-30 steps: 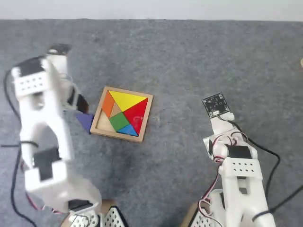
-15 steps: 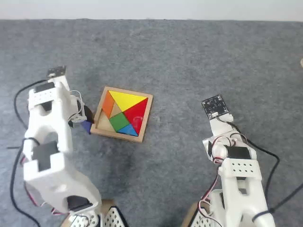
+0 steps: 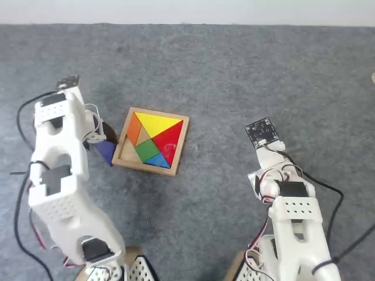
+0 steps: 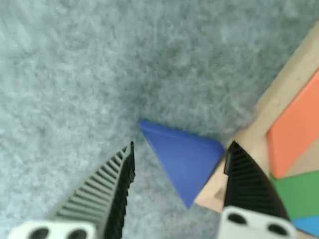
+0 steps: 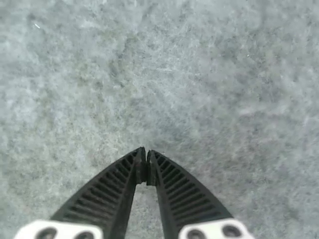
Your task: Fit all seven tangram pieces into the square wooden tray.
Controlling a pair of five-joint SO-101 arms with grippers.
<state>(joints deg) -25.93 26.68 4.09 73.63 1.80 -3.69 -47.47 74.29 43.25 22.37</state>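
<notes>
left claw (image 4: 182, 148): spread wide, holding nothing. the blue triangle (image 4: 183, 160) sits on the carpet (image 4: 75, 59) between the jaws, one corner against the outer rim of the wooden tray (image 4: 279, 102). can't tell if it lies flat or is propped. it looks like painted wood: light, stiff, probably slick. i judge the best hold is low, across two straight edges. right claw (image 5: 146, 152): closed on nothing, over carpet.

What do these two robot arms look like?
The left arm and right arm have blocky white shells with black motors. The left gripper and right gripper have black ridged fingers on white mounts. Black cables and red-and-white wires loop along them; a small black circuit board tops the right wrist.
</notes>
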